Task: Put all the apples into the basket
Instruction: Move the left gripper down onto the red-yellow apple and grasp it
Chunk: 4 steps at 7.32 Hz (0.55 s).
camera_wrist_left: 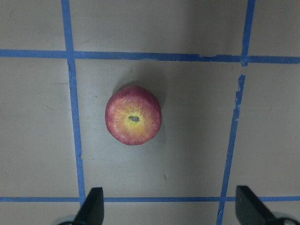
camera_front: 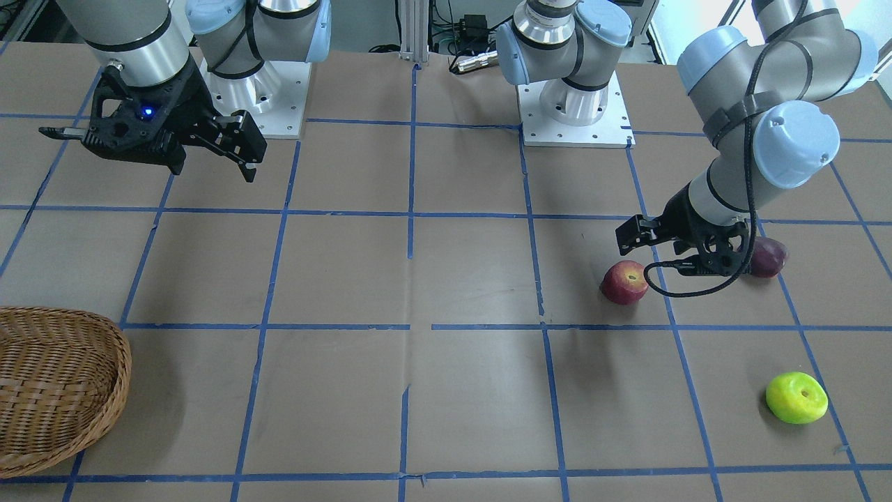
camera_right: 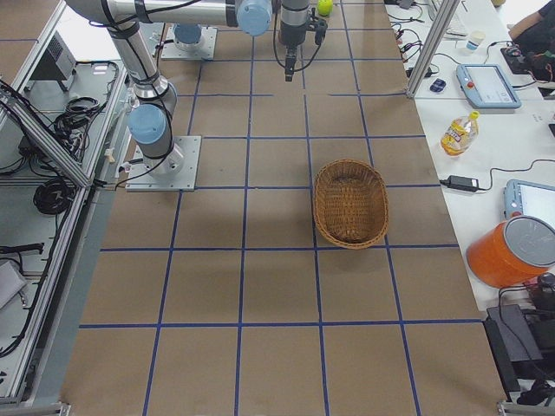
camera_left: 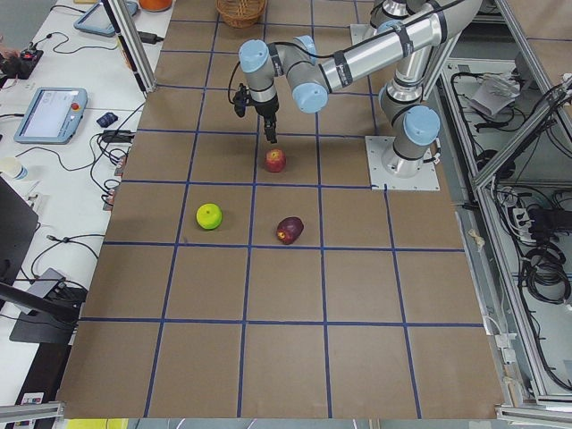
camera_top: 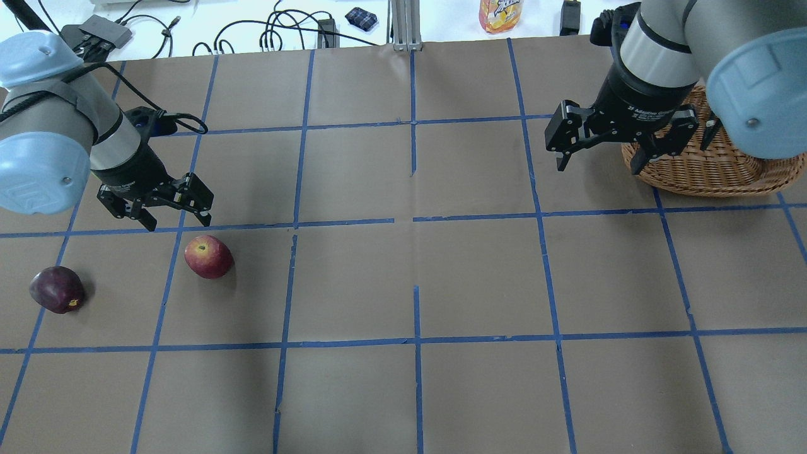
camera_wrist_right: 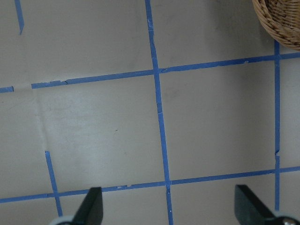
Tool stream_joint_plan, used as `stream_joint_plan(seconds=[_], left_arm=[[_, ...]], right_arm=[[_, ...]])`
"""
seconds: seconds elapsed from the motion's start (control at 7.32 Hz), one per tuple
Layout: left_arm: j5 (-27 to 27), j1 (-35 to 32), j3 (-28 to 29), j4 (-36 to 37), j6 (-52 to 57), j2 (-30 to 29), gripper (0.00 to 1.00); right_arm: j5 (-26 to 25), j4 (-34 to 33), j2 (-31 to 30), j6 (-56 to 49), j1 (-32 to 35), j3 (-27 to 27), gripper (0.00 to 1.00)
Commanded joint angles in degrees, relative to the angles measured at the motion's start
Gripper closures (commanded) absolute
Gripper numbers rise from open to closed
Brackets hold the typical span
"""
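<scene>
The red apple (camera_top: 208, 256) lies on the table, and it sits centred in the left wrist view (camera_wrist_left: 133, 115). My left gripper (camera_top: 154, 213) hangs open and empty a little above it, on the side towards the robot. The dark maroon apple (camera_top: 57, 289) lies further left. The lime-green apple (camera_front: 796, 397) lies near the far edge and is out of the overhead view. The wicker basket (camera_top: 706, 167) stands at the right, with nothing visible inside in the exterior right view (camera_right: 350, 202). My right gripper (camera_top: 597, 165) is open and empty, raised just left of the basket.
Blue tape lines grid the brown table. The two arm bases (camera_front: 258, 97) (camera_front: 575, 111) stand on the robot's side. A drink bottle (camera_top: 500, 12) and cables lie on the bench beyond the table's far edge.
</scene>
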Motion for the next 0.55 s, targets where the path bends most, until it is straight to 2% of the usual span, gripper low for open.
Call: stream_joint_plan(seconds=[0.0,0.14,0.41], left_arm=[[0.2,0.5,-4.3,8.3,0.4,-3.1,0.00],[0.3,0.6,-6.1,14.2,1.4,-4.3,0.00],[0.2,0.6,-8.2,14.9,1.3,-6.2,0.00]], right_arm=[[0.3,0.0,-0.1,-0.4,0.0,-0.1,0.00],[0.2,0.0,-0.1,-0.4,0.0,-0.5,0.00],[0.0,-0.1,-0.1,0.1,0.0,-0.1,0.00]])
